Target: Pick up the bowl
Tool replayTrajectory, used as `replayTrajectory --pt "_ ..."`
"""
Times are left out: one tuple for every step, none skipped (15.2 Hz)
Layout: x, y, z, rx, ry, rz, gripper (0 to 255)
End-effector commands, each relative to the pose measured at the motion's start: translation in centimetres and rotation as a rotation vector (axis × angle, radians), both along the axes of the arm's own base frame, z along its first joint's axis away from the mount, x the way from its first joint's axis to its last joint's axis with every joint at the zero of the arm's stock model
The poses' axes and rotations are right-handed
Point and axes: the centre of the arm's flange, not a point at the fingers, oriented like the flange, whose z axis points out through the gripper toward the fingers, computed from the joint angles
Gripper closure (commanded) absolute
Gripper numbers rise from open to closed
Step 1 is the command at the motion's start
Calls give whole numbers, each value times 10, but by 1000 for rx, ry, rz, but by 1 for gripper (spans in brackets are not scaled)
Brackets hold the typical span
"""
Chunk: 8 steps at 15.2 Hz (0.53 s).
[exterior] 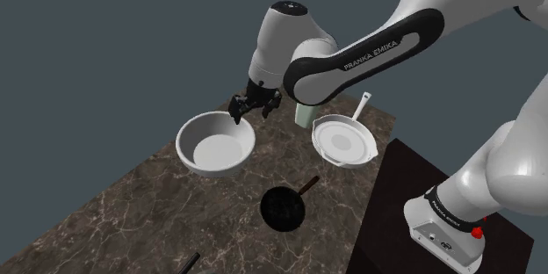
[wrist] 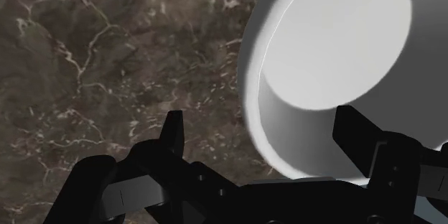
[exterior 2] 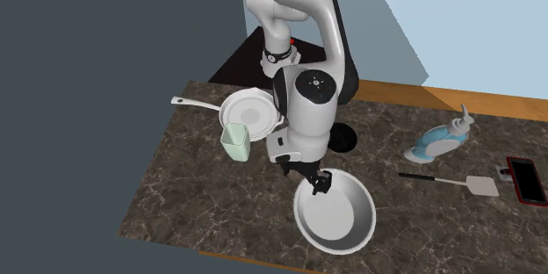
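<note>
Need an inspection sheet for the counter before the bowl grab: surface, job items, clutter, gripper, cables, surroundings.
Surface: dark marbled countertop.
Job's things: white bowl, upright, empty.
Clutter: white pan, black pan, pale green cup, spatula, blue-and-white dispenser, red-edged phone; all apart from the bowl.
Grippers: gripper open, straddling the bowl's rim, one finger inside and one outside; a gap shows beside the outer finger.
Cables: nothing seen.
Surroundings: dark stand, grey backdrop, pale blue wall.
</note>
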Motion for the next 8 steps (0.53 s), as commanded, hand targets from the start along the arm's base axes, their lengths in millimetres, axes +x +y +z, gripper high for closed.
replayTrajectory --pt "0 5 -9 3 0 -2 0" --pt "0 5 -15 3 0 -2 0" --pt "0 5 -20 3 0 -2 0" --pt "0 5 -25 3 0 -2 0" --pt "0 5 -30 3 0 -2 0" --pt "0 5 -39 3 0 -2 0" --pt "0 5 -39 3 0 -2 0" --pt "0 5 -39 3 0 -2 0"
